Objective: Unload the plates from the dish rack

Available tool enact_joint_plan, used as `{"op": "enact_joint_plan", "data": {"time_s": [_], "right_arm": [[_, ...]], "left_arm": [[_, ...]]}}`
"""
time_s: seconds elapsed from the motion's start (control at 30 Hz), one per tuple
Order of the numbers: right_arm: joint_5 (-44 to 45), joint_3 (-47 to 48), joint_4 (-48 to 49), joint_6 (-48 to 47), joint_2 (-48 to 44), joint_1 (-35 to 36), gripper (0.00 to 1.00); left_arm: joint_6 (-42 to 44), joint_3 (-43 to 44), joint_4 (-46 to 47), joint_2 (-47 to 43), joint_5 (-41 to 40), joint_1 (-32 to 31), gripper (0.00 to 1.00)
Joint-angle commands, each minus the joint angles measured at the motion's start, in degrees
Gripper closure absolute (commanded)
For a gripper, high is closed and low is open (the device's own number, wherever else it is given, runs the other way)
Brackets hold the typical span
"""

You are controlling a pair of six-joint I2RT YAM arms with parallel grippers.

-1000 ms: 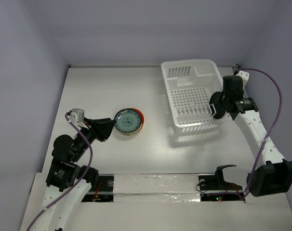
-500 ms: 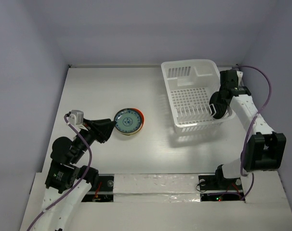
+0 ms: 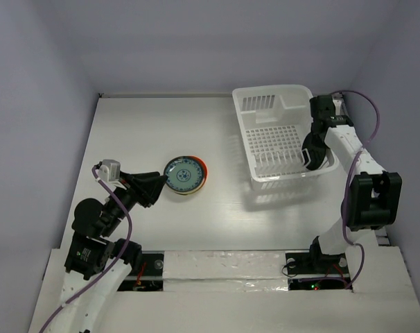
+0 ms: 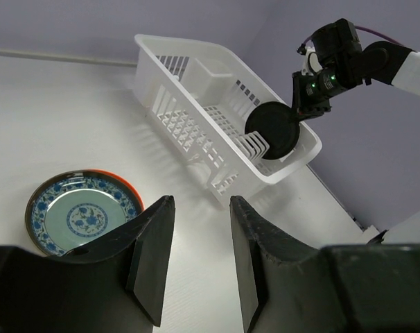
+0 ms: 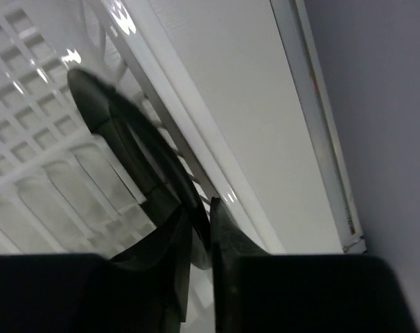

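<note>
The white table (image 3: 141, 125) is filling most of the top view. The dish rack (image 3: 272, 103) is sitting at its upper right, slotted walls up. Left of centre a small stack of plates (image 3: 185, 175) is lying flat on the table, a blue-patterned one showing on top and an orange-red rim peeking out beneath. A black plate (image 4: 272, 128) is standing on edge over the rack's lower right corner; whether it is touching the rack I cannot tell. The right gripper (image 5: 199, 236) is pinching that plate's rim between closed fingers. The left gripper (image 4: 199, 257) is hovering just left of the stack, jaws spread and holding nothing.
</note>
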Motion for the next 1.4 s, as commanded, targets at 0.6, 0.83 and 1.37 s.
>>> {"op": "enact_joint_plan", "data": {"time_s": [0.6, 0.83, 1.37], "right_arm": [[21.3, 3.0, -6.1, -3.0, -5.1, 11.3, 1.0], [32.2, 6.4, -8.9, -1.0, -7.0, 15.4, 1.0], [-5.5, 11.3, 13.3, 9.1, -12.4, 36.6, 1.0]], "left_arm": [[0.4, -0.4, 3.4, -0.9, 0.7, -0.4, 0.65], [0.2, -0.5, 3.4, -0.7, 0.6, -0.4, 0.65], [-0.2, 0.0, 1.6, 0.5, -4.9, -0.4, 0.39]]}}
